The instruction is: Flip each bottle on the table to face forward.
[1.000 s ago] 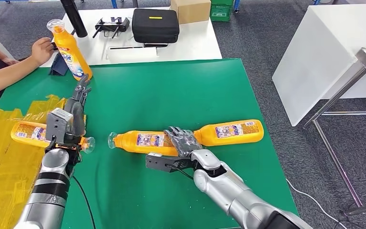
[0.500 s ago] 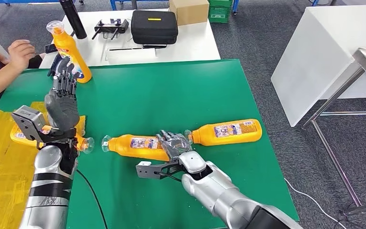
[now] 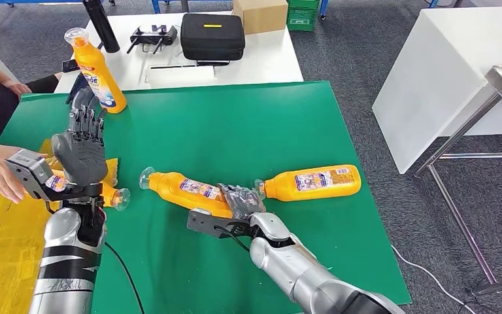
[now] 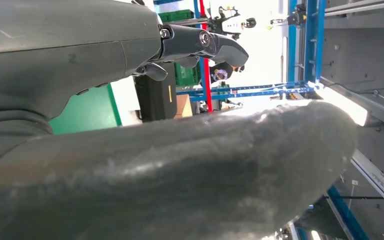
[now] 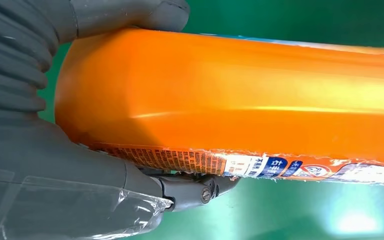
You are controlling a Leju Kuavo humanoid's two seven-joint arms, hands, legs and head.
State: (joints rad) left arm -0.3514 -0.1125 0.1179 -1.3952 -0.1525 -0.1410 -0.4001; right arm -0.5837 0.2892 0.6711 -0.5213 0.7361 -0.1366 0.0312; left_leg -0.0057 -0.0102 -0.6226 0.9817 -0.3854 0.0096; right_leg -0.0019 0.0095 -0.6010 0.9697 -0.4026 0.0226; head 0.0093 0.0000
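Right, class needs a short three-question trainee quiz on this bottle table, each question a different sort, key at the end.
1. True or false: the right hand grips the middle bottle.
2. How many orange bottles sit on the green table?
3. The upright bottle stands: A) far left corner B) near right corner C) centre.

Key: 1 true; 2 four; 3 A.

Bare green table [image 3: 248,124] beyond bottles [image 3: 310,182]
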